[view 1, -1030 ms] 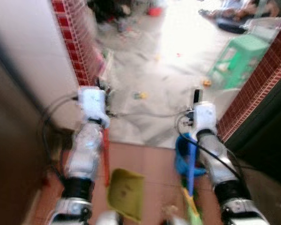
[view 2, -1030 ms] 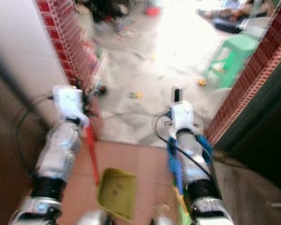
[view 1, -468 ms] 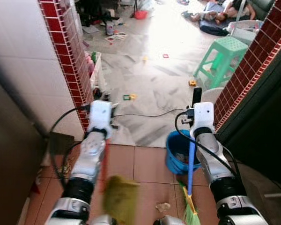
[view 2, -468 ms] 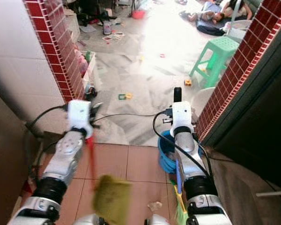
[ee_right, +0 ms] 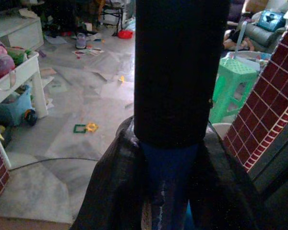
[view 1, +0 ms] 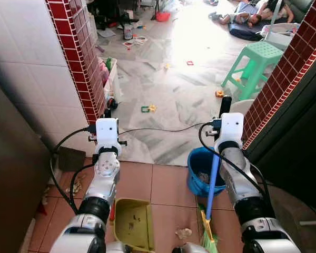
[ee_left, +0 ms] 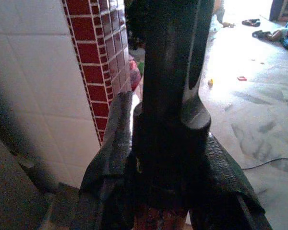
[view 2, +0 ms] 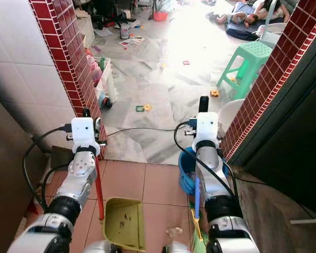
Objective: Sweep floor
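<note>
You have two grippers in play, the left gripper (ee_left: 170, 143) and the right gripper (ee_right: 169, 158), and each is clamped round one handle: one broom (view 1: 209, 211) on the right and one yellow-green dustpan (view 1: 130, 224) on the left. On the floor you can count one blue bucket (view 1: 196, 174), one green stool (view 1: 253, 66), one black cable (view 1: 158, 130) and one crumpled scrap (view 1: 184, 232) on the tiles. The small toys scattered further off are too tiny for you to count reliably.

Glossy marble floor (view 1: 168, 105), plastic dustpan (view 1: 130, 224)
</note>
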Controlling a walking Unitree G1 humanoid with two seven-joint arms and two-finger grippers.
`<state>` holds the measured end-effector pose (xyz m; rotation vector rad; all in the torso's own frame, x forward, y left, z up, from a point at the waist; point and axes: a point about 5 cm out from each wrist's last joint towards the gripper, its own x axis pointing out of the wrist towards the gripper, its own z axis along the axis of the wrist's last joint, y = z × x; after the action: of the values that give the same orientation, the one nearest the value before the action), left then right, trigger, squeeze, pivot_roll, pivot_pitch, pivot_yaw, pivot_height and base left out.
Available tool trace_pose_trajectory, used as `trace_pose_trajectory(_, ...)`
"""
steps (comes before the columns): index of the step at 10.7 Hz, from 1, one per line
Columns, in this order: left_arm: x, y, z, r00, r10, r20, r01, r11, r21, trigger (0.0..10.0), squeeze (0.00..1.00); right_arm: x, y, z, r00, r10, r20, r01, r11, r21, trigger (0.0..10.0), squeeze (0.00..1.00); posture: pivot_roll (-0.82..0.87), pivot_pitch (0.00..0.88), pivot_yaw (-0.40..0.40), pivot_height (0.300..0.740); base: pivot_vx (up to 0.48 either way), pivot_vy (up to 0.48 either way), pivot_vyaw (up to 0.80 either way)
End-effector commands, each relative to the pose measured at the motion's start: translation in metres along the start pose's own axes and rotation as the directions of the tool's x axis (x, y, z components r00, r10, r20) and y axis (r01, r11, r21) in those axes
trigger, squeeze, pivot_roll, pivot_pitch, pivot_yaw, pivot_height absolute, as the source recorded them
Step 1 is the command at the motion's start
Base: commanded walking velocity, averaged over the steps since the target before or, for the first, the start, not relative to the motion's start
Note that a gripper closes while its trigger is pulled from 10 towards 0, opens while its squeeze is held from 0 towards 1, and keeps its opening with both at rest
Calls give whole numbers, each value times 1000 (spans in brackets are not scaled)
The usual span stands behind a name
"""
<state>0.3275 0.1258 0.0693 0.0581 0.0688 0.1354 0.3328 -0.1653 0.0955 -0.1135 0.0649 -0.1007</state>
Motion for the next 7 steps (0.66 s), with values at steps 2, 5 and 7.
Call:
trace_pose_trajectory(2,2,-9,-1,999,-35,-14,34,999,-36,10000,0,5,1,8,999,-31,7,31,998,56,10000,0,-50,0,-41,740,0,0,0)
trace_pose_trajectory(5,2,-23,-4,989,-143,-32,142,989,-52,10000,0,14,11,23,999,-51,9,50,988,147,10000,0,-48,0,-34,740,0,0,0)
trace_pose_trajectory(7,1,-25,-4,990,-141,-28,138,987,-77,10000,0,13,8,21,999,-54,5,53,989,141,10000,0,-56,0,-40,740,0,0,0)
